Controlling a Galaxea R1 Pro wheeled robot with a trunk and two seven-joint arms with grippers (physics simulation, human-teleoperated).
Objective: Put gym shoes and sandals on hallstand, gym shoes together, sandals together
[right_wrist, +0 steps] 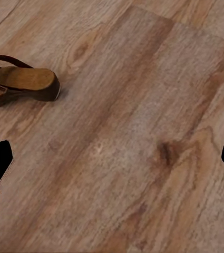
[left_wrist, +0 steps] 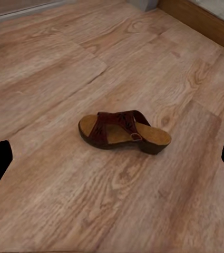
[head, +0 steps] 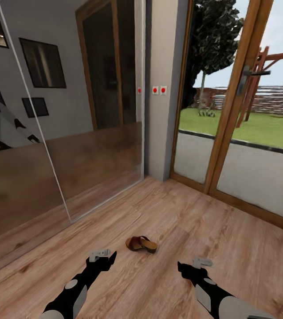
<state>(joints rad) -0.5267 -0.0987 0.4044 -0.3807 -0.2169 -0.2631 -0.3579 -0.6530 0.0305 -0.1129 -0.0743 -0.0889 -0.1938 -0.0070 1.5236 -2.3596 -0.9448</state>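
One dark brown sandal (head: 141, 243) with a tan footbed lies on its sole on the corridor floor (head: 239, 239), just ahead of and between my two arms. My left gripper (head: 100, 255) hovers low over the planks, open, a short way to the sandal's near left. The left wrist view has the sandal (left_wrist: 123, 132) centred beyond the open left gripper (left_wrist: 113, 164). My right gripper (head: 195, 264) is open too, further from the shoe; in its wrist view the sandal's heel (right_wrist: 25, 84) sits off to one side of the right gripper (right_wrist: 113, 163). The gym shoes and hallstand are out of view.
A mirrored sliding wardrobe door (head: 48, 133) runs along the left and reflects my white body. A grey wall pillar (head: 163, 110) stands at the corner. Wood-framed glass doors (head: 230, 133) to the garden close the right side. Open plank floor lies around the sandal.
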